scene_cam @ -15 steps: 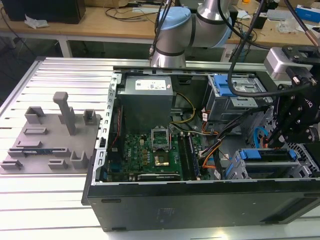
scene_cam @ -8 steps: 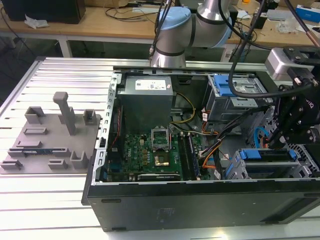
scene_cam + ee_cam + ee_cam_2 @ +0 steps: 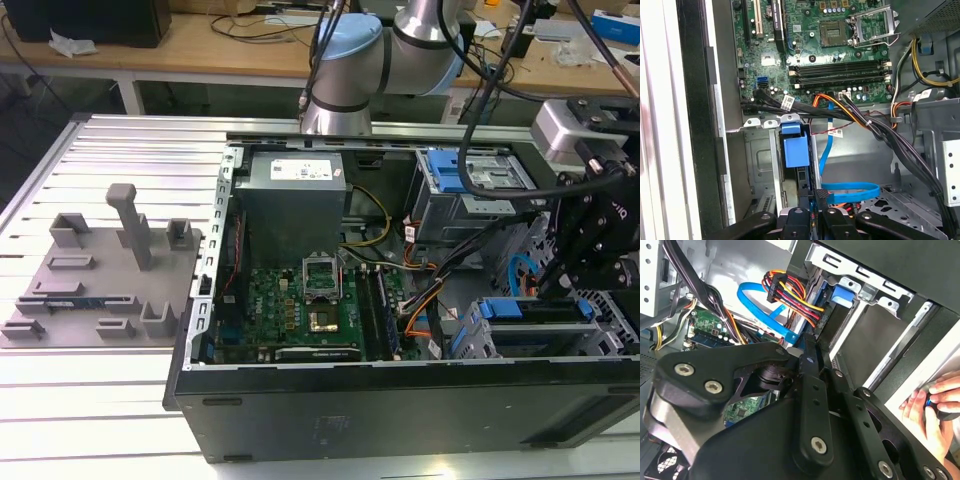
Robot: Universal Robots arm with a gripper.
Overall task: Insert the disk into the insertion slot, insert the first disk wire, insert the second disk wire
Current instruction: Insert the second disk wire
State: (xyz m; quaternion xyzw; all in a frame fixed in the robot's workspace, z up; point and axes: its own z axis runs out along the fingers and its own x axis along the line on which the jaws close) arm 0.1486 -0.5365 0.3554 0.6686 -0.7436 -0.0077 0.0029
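Right at the tips of the black gripper (image 3: 818, 200), the blue flat cable (image 3: 850, 192) loops in and ends. The fingers (image 3: 807, 357) are drawn almost together, with hardly any gap between them, though I cannot tell whether they actually pinch the cable's end. Just beneath the gripper sits the disk (image 3: 497, 308), lying inside the insertion slot (image 3: 760, 170) with the blue end of its carrier facing outward. Pressed close beside the fingertips hangs a bundle of red, orange and yellow wires (image 3: 792, 292) on a black plug, crowding the way to the drive's end. A thick run of black cables (image 3: 890, 135) crosses a little beyond that. Off to the gripper's outer side, past the case's dark edge, a person's hand (image 3: 932, 407) rests. Farther on lies the green motherboard (image 3: 830, 40), and a taller cage with a blue latch (image 3: 450, 170) stands behind the gripper. Beyond those sits the grey power supply (image 3: 295, 200). Well away, outside the case, a grey fixture plate (image 3: 100, 270) lies on the ribbed table (image 3: 120, 390).
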